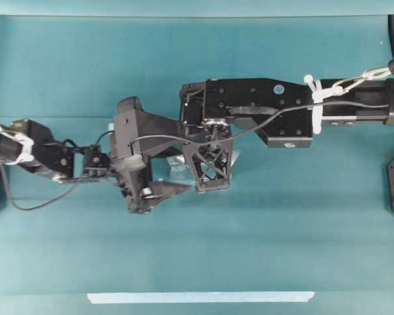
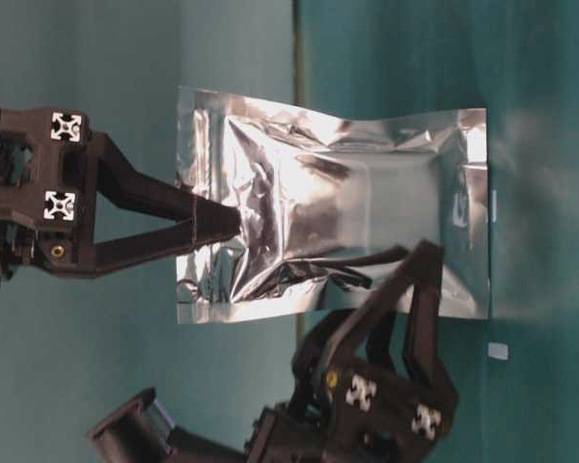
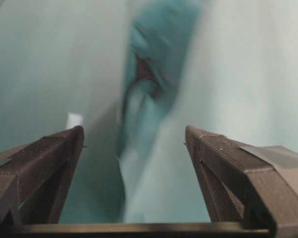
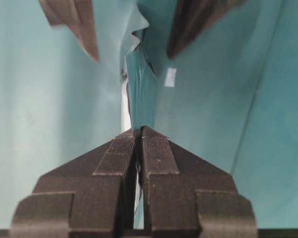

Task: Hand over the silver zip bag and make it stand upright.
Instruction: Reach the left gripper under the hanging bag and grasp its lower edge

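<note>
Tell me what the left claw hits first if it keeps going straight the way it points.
Most likely the silver zip bag: the left claw is open, with the bag's edge centred between its fingers, though blur hides the depth.

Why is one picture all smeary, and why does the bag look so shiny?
Left wrist view: the bag is streaky and blurred, while the open left tool stays sharp. Table-level view: the bag is sharp, its crinkled foil showing bright glare patches and dark reflections. Right wrist view: the shut right tool is crisp, the left tool's fingers beyond it soft.
</note>
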Robot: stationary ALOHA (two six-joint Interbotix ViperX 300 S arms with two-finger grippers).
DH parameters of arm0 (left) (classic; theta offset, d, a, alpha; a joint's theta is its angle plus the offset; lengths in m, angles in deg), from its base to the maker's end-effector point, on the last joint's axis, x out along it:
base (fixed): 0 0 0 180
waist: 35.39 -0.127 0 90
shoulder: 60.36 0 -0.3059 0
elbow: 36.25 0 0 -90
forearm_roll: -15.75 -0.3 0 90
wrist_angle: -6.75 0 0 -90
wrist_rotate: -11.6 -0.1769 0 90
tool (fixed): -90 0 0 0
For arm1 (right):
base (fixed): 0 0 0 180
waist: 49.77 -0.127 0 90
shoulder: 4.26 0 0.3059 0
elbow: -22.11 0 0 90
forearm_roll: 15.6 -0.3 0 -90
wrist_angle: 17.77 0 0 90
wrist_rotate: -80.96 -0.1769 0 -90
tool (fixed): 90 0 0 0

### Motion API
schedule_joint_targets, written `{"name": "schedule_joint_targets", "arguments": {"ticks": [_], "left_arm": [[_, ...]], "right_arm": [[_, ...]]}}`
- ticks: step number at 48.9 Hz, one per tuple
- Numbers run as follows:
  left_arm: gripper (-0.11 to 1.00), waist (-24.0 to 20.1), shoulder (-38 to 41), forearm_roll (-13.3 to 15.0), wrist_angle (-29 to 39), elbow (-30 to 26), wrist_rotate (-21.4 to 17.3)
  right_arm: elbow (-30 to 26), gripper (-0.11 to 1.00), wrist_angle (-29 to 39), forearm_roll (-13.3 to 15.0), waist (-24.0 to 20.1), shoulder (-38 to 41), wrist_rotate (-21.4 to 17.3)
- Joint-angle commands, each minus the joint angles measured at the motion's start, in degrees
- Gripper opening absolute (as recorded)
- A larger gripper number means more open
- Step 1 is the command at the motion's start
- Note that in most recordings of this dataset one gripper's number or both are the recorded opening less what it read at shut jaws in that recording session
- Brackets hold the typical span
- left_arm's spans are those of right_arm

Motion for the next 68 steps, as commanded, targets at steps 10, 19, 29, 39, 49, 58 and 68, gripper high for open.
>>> {"name": "schedule_joint_targets", "arguments": {"ticks": [10, 19, 29, 39, 49, 58, 68], "left_arm": [[0.94, -0.44, 2.81, 0.00, -0.88, -5.10, 0.00], [0.93, -0.44, 3.87, 0.00, -0.88, -6.06, 0.09], [0.90, -0.44, 3.87, 0.00, -1.32, -5.89, 0.09], [0.74, -0.44, 3.87, -0.09, -0.88, -5.80, -0.26], [0.31, -0.44, 3.78, 0.00, -0.62, -5.62, -1.93], [0.28, -0.35, 3.78, 0.00, 0.00, -5.62, -3.69], [0.28, -0.26, 3.78, 0.00, 0.79, -5.62, -4.04]], "right_arm": [[-0.18, 0.03, -0.26, 0.09, -0.53, -0.62, -0.53], [-0.26, 0.03, -0.26, 0.09, -0.70, -0.62, -0.62], [-0.09, 0.03, -0.35, 0.09, -0.79, -0.62, -0.70], [0.09, 0.03, -0.35, 0.09, -0.79, -0.62, -0.70], [0.26, 0.03, -0.26, 0.09, -0.88, -0.62, -0.79], [0.35, 0.03, -0.26, 0.09, -1.05, -0.62, -0.79], [0.35, 0.03, -0.26, 0.09, -1.14, -0.62, -1.14]]}}
